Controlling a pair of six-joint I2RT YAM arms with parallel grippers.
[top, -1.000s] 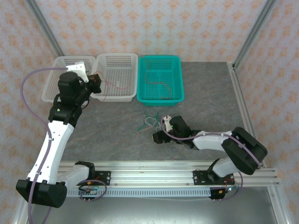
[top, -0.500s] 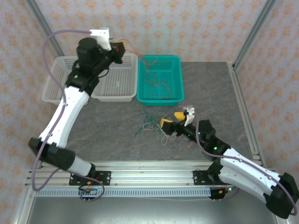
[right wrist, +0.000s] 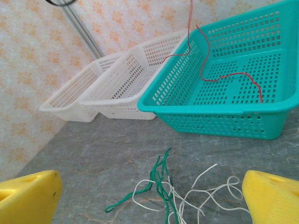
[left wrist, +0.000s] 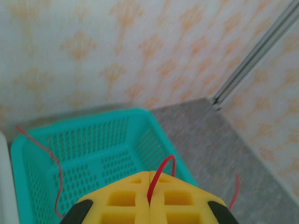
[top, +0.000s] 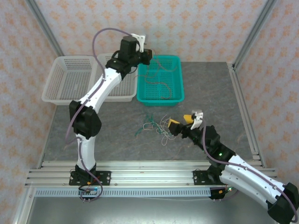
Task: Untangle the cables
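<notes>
My left gripper point(top: 145, 55) hangs over the back left corner of the teal basket point(top: 180, 82), shut on the red cable point(left wrist: 161, 167). From its yellow pads point(left wrist: 121, 196) the red cable point(top: 159, 84) trails down onto the basket floor. A green cable point(top: 148, 122) and a white cable point(top: 164, 134) lie tangled on the grey table in front of the basket. My right gripper point(top: 181, 120) stands open just right of that tangle, nothing between its fingers. In the right wrist view the green cable point(right wrist: 159, 178) crosses the white cable point(right wrist: 219, 191) between the wide-apart fingertips.
Two white baskets point(top: 55, 78) point(top: 117, 95) stand side by side left of the teal basket point(right wrist: 219, 114). A metal frame post point(top: 254, 32) rises at the back right. The rail point(top: 149, 175) with both arm bases runs along the near edge.
My left arm has swung right from the white baskets to above the teal basket, drawing the red cable along. My right gripper has opened wider and lifted and tilted up away from the tangle.
</notes>
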